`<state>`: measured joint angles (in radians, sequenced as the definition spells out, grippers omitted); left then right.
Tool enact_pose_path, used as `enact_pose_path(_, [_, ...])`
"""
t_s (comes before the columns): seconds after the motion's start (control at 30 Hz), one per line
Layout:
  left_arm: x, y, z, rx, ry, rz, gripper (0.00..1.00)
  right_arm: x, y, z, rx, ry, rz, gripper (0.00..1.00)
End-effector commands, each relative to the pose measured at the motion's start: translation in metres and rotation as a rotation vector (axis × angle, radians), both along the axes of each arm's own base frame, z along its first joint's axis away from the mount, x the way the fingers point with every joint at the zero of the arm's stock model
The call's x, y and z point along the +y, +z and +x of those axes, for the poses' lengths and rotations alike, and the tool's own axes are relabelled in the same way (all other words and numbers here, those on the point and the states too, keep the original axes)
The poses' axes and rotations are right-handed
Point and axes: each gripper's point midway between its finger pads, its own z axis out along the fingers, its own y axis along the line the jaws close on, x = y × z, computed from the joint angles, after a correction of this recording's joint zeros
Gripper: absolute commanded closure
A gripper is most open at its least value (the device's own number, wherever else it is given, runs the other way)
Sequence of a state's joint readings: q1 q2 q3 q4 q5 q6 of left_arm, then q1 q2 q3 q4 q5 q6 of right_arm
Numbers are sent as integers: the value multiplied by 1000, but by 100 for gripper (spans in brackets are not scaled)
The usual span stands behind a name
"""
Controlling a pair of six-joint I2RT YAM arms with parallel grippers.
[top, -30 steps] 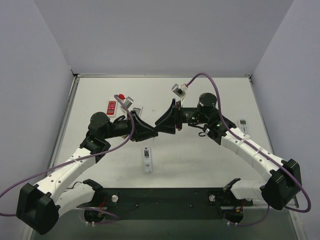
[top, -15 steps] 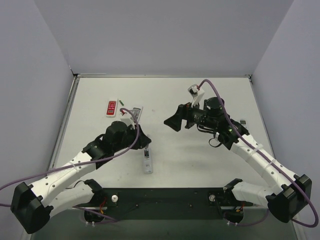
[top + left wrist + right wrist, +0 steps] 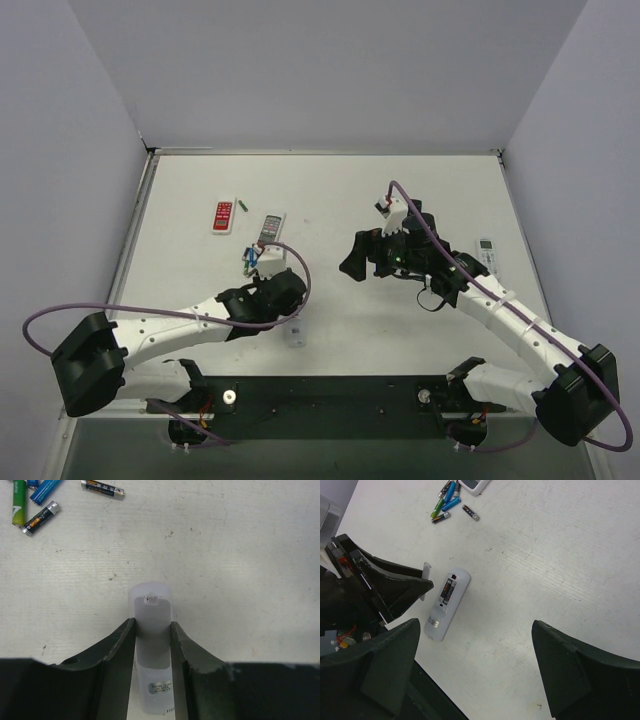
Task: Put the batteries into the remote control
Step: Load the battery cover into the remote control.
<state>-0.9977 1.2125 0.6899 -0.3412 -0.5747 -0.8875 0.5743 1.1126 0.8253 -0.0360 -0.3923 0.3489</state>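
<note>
The white remote control [image 3: 446, 605] lies back-up on the table, its battery recess uncovered; only its near end [image 3: 296, 337] shows in the top view. My left gripper [image 3: 151, 624] hangs just over it, shut on a white battery cover [image 3: 150, 597] with a rounded end. Below the cover I see the remote's labelled end [image 3: 160, 687]. Several batteries [image 3: 42, 517] with green, blue and dark wraps lie loose beyond it, also seen as a cluster [image 3: 447, 502] from the right wrist. My right gripper [image 3: 475, 630] hovers open and empty to the remote's right.
A grey remote [image 3: 270, 228], a red remote [image 3: 224, 215] and a stray green battery [image 3: 243, 205] lie at the back left. A white remote with a display [image 3: 487, 252] sits at the right. The dark base plate [image 3: 330, 395] runs along the near edge.
The two grippers, touching mid-table a second ago, have parted. The right opened and drew back right. The left swung down toward the near edge, over the white remote.
</note>
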Motion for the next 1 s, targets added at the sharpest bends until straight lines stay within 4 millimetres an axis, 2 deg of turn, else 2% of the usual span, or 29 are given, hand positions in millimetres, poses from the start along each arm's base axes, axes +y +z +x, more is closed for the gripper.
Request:
enact_pose_path(0.0, [6,7,10,-116,119,53,100,-2,-1,2,-10,5,0,12])
enact_pose_path(0.2, [-6,-4,7,-148,115,72,100,3,-10,-1,17,35,-4,13])
enact_pose_path(0.57, [-14,-25,2,-128,140,104,100,6,-17,-2,46,53,-2,13])
enact_pose_path(0.97, [-20,-21,10,-180,168,104,100,7,-20,-5,61,57,6,13])
